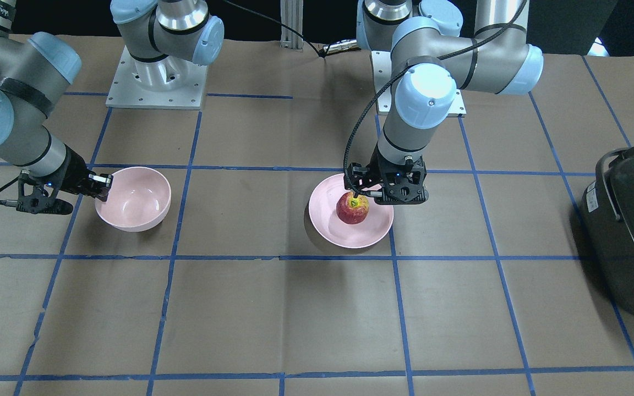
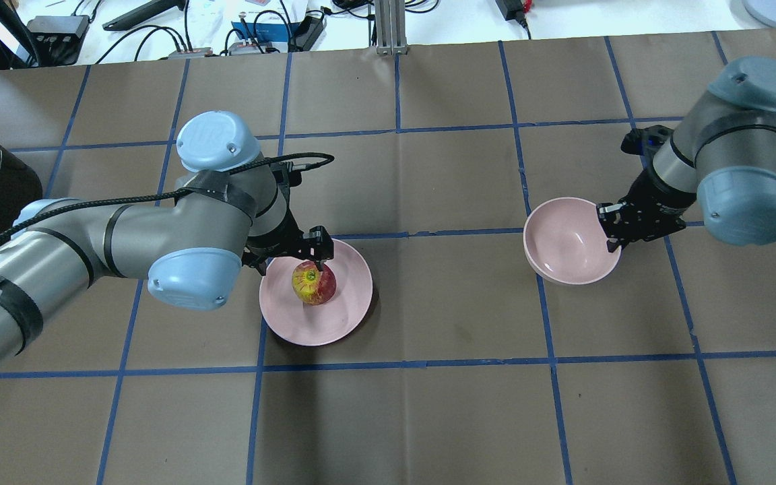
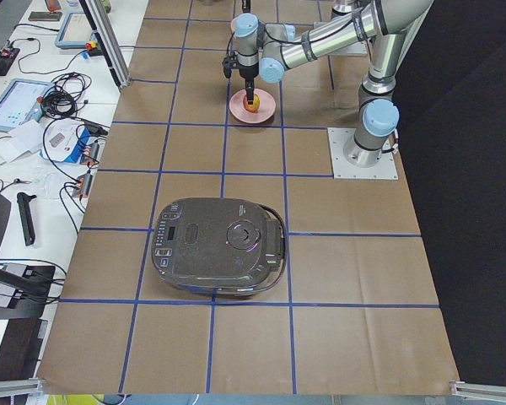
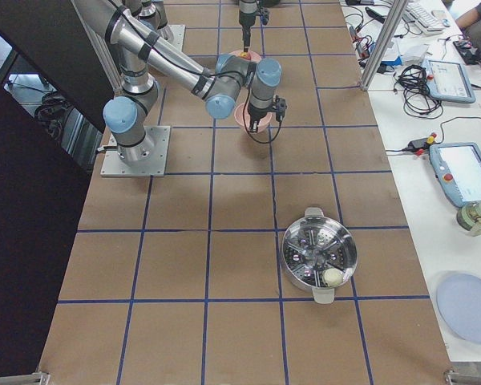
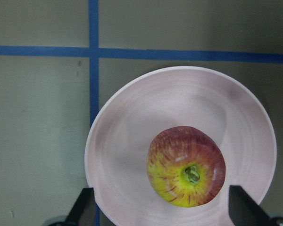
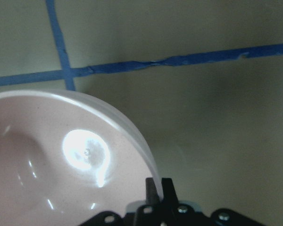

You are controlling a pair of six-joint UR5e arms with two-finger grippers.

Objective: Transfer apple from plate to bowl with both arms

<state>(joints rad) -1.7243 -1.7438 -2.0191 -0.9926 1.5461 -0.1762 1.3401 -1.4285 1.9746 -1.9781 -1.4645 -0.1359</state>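
The red apple (image 1: 352, 208) with its yellow-green stem patch sits upright on the flat pink plate (image 1: 361, 235), slightly off its middle. My left gripper (image 1: 376, 192) hangs just above the apple, jaws wide open and empty. In the left wrist view, its fingertips (image 5: 86, 207) flank the apple (image 5: 186, 166) and plate (image 5: 127, 136) from above. My right gripper (image 1: 105, 187) is shut on the rim of the deep pink bowl (image 1: 135, 201), which is held empty above the table. The right wrist view shows the gripper (image 6: 158, 187) pinching the bowl (image 6: 47, 155) at its edge. The overhead view shows apple (image 2: 314, 283), plate (image 2: 347, 313) and bowl (image 2: 566, 246).
A black rice cooker (image 1: 630, 225) stands at the table's end on my left side. A steel pot with a steamer insert (image 4: 319, 255) stands toward the end on my right. The arms' base plates (image 1: 154, 82) are at the back edge.
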